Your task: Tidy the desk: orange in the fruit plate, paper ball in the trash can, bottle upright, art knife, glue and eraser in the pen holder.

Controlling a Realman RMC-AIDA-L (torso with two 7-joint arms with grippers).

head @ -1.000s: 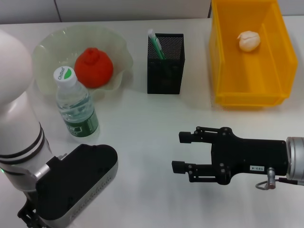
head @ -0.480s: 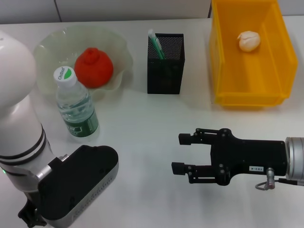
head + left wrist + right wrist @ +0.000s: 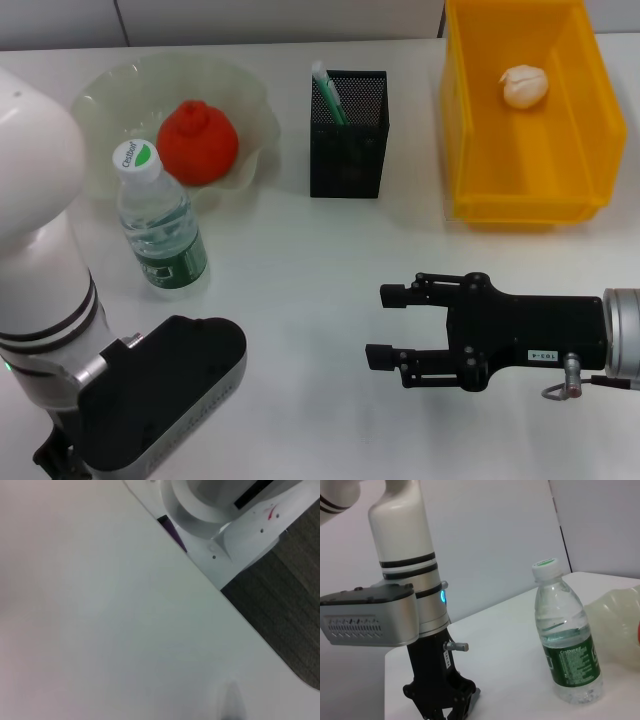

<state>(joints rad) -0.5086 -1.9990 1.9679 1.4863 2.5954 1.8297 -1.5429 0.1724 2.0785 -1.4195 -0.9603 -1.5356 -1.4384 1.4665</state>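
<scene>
The orange [image 3: 197,143] lies in the pale-green fruit plate [image 3: 100,95] at the back left. The bottle [image 3: 160,225] stands upright in front of the plate; it also shows in the right wrist view [image 3: 566,640]. The black mesh pen holder [image 3: 348,150] holds the mint-green glue [image 3: 328,95]. The art knife and the eraser are not in view. The paper ball [image 3: 524,86] lies in the yellow trash can [image 3: 470,130]. My right gripper [image 3: 385,325] is open and empty over bare table at the front right. My left gripper [image 3: 442,711] points down at the table's front left.
The left arm's black and silver wrist housing [image 3: 160,400] fills the front left corner, close in front of the bottle. The left wrist view shows only white table [image 3: 100,630], the robot's base [image 3: 225,525] and dark floor past the table's edge.
The left arm's wrist has slid slightly toward the table's front edge. The right gripper has barely shifted. The objects have not moved.
</scene>
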